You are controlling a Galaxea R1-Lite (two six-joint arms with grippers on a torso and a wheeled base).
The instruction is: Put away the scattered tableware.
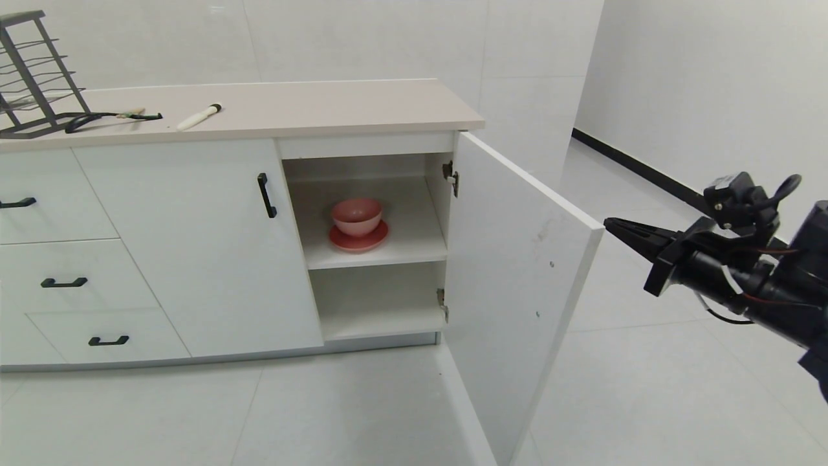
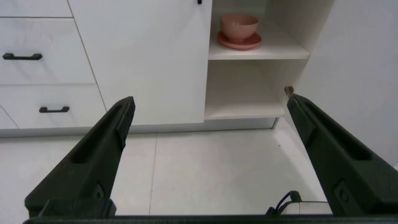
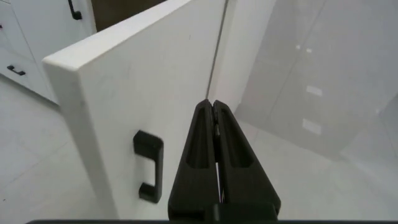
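Judging by how things lie, the job is partly done. On the far left of the desk [image 1: 336,103], a wire rack [image 1: 39,77] stands with no tableware visible in it. At its foot lies a dark utensil [image 1: 87,120], and just right of that a white-handled utensil [image 1: 199,116]. Both seem to be loose pieces not yet put away. Right of these and lower, the cabinet's right door [image 1: 517,272] stands wide open. On the upper shelf [image 1: 414,249] a pink bowl [image 1: 356,217] sits upright on a pink plate [image 1: 358,241], so those two look stowed. The lower shelf holds nothing that I can see. What likely remains is collecting the utensils from the desk and then closing the door.

The left claw [image 2: 210,102] hangs low over the floor in front of the cabinet, its fingers spread wide and holding nothing. The right claw [image 1: 624,228] is on the far right, just off the free edge of the open door. Its fingers are pressed together on nothing, with the door's black handle [image 3: 149,165] near it on the outer face.

Counted:
- One rack.
- One bowl.
- One plate.
- Two shelves in the open bay.
- One open door and one closed door.
- Two claws.
- At least two utensils. The dark one may be two pieces lying end to end, as a tan and green handle shows at its right end, but I cannot tell.
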